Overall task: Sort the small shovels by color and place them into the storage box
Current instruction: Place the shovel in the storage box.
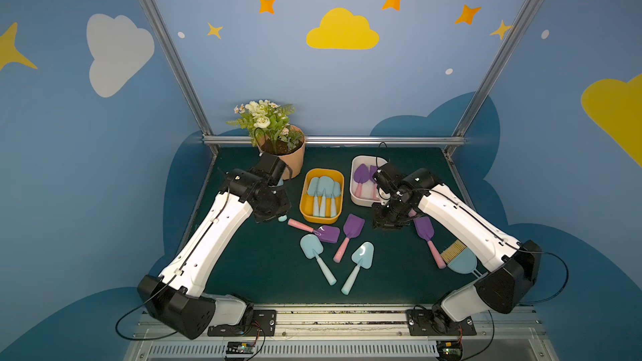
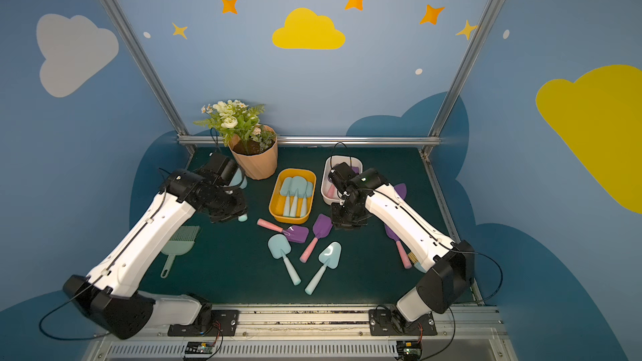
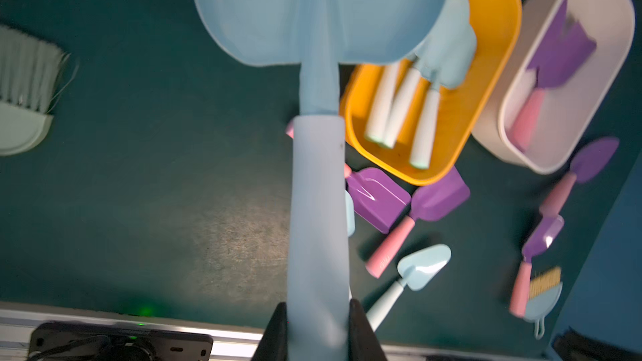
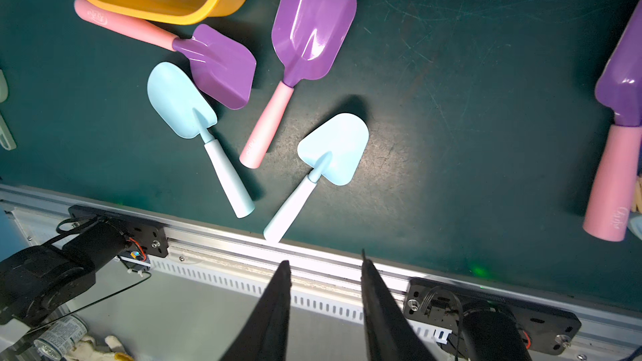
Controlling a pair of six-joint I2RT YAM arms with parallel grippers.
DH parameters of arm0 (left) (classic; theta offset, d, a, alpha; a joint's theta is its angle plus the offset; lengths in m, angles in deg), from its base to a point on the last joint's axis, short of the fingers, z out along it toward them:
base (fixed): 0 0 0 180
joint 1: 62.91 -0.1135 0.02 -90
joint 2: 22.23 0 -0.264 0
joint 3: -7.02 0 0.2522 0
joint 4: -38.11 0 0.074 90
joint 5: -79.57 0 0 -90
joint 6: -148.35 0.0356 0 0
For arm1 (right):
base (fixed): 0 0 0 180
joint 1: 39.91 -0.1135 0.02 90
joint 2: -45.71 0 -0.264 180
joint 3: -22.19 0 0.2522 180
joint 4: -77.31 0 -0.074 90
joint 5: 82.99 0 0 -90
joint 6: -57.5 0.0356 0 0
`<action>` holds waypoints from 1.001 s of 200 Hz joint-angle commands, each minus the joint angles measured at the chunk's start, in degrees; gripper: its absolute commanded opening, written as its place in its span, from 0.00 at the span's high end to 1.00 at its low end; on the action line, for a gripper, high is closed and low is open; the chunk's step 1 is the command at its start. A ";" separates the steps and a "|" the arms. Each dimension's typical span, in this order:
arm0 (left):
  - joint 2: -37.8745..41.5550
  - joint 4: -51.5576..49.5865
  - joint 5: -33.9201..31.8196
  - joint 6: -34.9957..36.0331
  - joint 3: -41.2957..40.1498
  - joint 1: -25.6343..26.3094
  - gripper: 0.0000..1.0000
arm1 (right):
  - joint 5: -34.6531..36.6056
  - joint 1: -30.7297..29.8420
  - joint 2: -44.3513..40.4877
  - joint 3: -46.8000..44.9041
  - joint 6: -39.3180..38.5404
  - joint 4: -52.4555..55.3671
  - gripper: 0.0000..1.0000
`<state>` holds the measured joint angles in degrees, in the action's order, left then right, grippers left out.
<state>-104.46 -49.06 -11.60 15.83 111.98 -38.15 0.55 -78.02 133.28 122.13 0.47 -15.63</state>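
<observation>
My left gripper (image 3: 318, 307) is shut on the pale handle of a light blue shovel (image 3: 312, 12), held above the mat left of the yellow box (image 1: 321, 170); its handle end (image 1: 282, 217) shows below the wrist. Several light blue shovels (image 1: 323, 189) lie in the yellow box, and purple shovels (image 1: 361, 173) lie in the white box (image 1: 357, 199). Loose on the mat are two purple shovels (image 1: 326, 233) (image 1: 353, 225), two light blue ones (image 1: 311, 246) (image 1: 363, 255) and a purple one (image 1: 424, 229) at the right. My right gripper (image 4: 324, 258) hangs open and empty in front of the white box.
A flower pot (image 1: 285, 154) stands at the back left, close to my left wrist. A mint-green brush (image 2: 179, 241) lies beside the left arm. A blue brush with tan bristles (image 1: 458, 258) lies at the right front. Another purple shovel (image 3: 595, 159) lies beside the white box.
</observation>
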 commanded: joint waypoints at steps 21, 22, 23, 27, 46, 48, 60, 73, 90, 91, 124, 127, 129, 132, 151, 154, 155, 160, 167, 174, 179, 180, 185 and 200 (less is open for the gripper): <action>-15.52 -5.95 6.21 13.67 18.89 6.14 0.97 | 1.48 1.29 -2.89 -1.43 -2.00 0.57 0.65; -15.73 -6.17 6.28 13.86 19.39 6.21 0.97 | 1.47 1.37 -2.91 -1.44 -2.10 0.60 0.65; -16.23 -6.37 6.32 14.08 19.95 6.37 0.97 | 1.55 1.42 -2.97 -1.44 -2.11 0.61 0.65; -18.13 -7.30 6.43 14.72 22.05 6.89 0.97 | 1.70 1.51 -3.13 -1.63 -2.24 0.69 0.65; -26.30 -11.13 6.97 17.57 30.83 8.44 0.97 | 2.21 2.32 -3.71 -2.12 -2.73 1.13 0.65; -27.10 -11.40 6.97 17.76 31.55 8.44 0.97 | 2.26 2.44 -3.74 -2.18 -2.78 1.19 0.65; -31.35 -13.06 6.88 18.85 35.66 8.74 0.97 | 2.67 3.01 -4.02 -2.44 -3.00 1.40 0.65; -35.95 -15.09 6.63 19.68 40.04 8.73 0.97 | 3.06 3.67 -4.06 -2.50 -3.39 1.75 0.65; -41.95 -18.17 5.99 20.18 45.78 8.73 0.97 | 3.11 4.45 -4.00 -2.78 -3.78 1.93 0.65; -42.30 -18.35 5.91 20.19 46.15 8.73 0.97 | 3.12 4.49 -4.03 -2.77 -3.83 1.89 0.65; -49.18 -19.82 3.04 19.87 50.83 8.66 0.97 | 2.96 5.47 -3.58 -3.33 -4.11 1.81 0.65; -49.69 -19.69 2.87 19.81 50.87 8.58 0.97 | 2.99 5.50 -3.52 -3.31 -4.12 1.84 0.65; -50.06 -19.67 2.80 19.79 50.89 8.52 0.97 | 2.95 5.57 -3.54 -3.36 -4.14 1.85 0.65; -50.57 -19.67 2.57 19.76 51.04 8.45 0.97 | 2.94 5.56 -3.39 -3.31 -4.21 1.81 0.65; -53.30 -20.93 0.84 19.18 52.48 8.08 0.97 | 2.86 5.94 -2.98 -3.43 -4.37 1.85 0.65; -53.49 -20.98 0.71 18.96 52.50 8.04 0.97 | 2.86 6.02 -2.98 -3.46 -4.37 1.86 0.65; -53.57 -20.98 0.68 18.88 52.46 7.99 0.97 | 2.81 6.02 -2.96 -3.42 -4.43 1.81 0.65; -53.74 -20.91 0.38 18.52 52.32 7.80 0.97 | 2.72 6.11 -2.85 -3.38 -4.49 1.80 0.65; -53.96 -20.74 -0.34 18.26 52.20 7.77 0.97 | 2.77 6.20 -2.78 -3.46 -4.58 1.84 0.65; -54.02 -20.60 -0.95 17.99 52.16 7.68 0.97 | 2.77 6.28 -2.71 -3.40 -4.66 1.85 0.65; -54.08 -20.40 -1.18 17.79 52.14 7.57 0.97 | 2.77 6.40 -2.69 -3.38 -4.67 1.78 0.65; -54.08 -20.34 -1.19 17.77 52.15 7.54 0.97 | 2.77 6.40 -2.68 -3.33 -4.67 1.81 0.65; -54.11 -20.14 -1.29 17.67 52.15 7.37 0.97 | 2.68 6.46 -2.60 -3.34 -4.67 1.84 0.65; -54.49 -19.68 -1.36 17.30 52.15 6.91 0.97 | 2.61 6.61 -2.39 -3.24 -4.84 1.77 0.65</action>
<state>-159.22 -67.64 -11.23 34.10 162.64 -30.42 2.96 -71.85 130.33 119.11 -3.42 -14.96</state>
